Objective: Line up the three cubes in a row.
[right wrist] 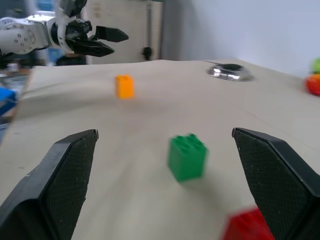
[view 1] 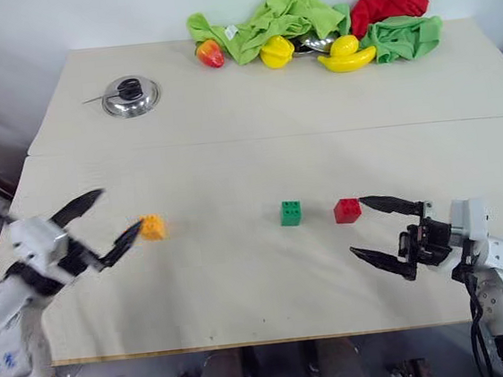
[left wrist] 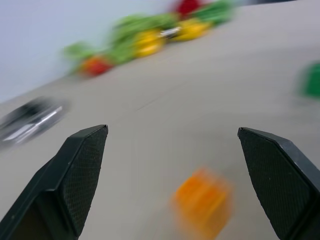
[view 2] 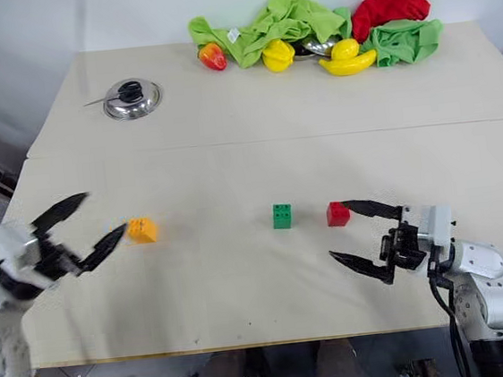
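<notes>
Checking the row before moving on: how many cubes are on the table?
3: orange-yellow cube on the left, green cube in the middle, red cube just right of it.

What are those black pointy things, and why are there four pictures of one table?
They are a robot's two claws. The left claw and right claw are both open and hold nothing. Two pictures come from cameras in its head, looking down. The other two come from cameras on its wrists, peeking between the fingers. On the table sit an orange cube, a green cube and a red cube, roughly in a row. At the far edge lie cloths, toy fruits and a metal lid.
</notes>
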